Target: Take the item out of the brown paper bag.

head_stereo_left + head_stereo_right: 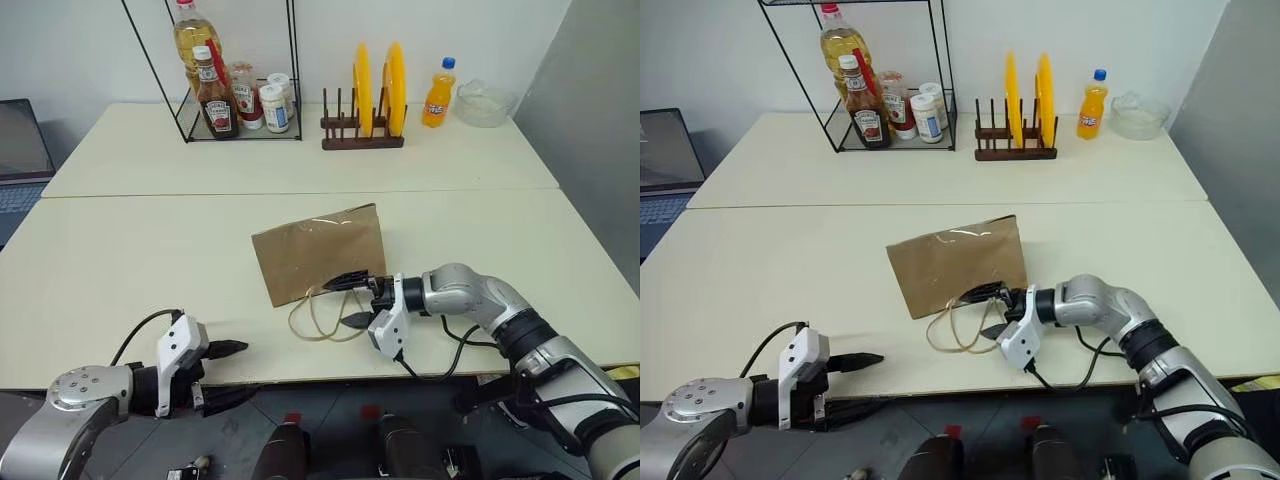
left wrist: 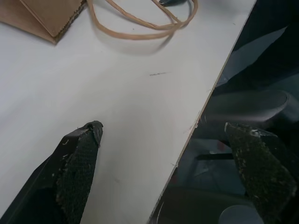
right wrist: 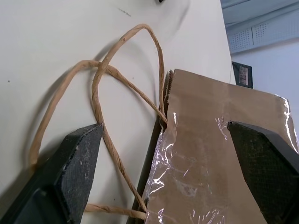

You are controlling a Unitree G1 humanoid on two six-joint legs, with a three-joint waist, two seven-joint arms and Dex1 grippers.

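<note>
Head views: brown paper bag (image 1: 322, 250) lies flat mid-worktop (image 1: 150, 250), mouth toward the robot, beige cord handles (image 1: 318, 315) looped loose on the surface just in front of it. Right gripper (image 1: 352, 300) sits at the mouth corner, fingers spread wide, nothing held, one finger by the bag edge and the other over the cords. Left gripper (image 1: 228, 375) hangs at the near worktop edge, well apart from the bag, fingers wide and empty. Item is hidden; presumably inside the bag, can't confirm. Left wrist view: left fingers (image 2: 77, 170) are matte black with a gritty pad texture, straddling the worktop edge; bag corner and cord loops show beyond them. Right wrist view: right fingers (image 3: 77, 165) bracket the mouth; kraft paper is creased, with a glossy clear film patch over it, a pinked top edge, and twisted rope-like cords crossing in front. Step in hand, as I read it, is getting into the mouth. Suggest pinning or lifting the upper lip with one finger, keeping clear of the cords so they don't snag, and bringing the left gripper over to hold the bag down; thin paper will likely slide on the smooth worktop otherwise.
</note>
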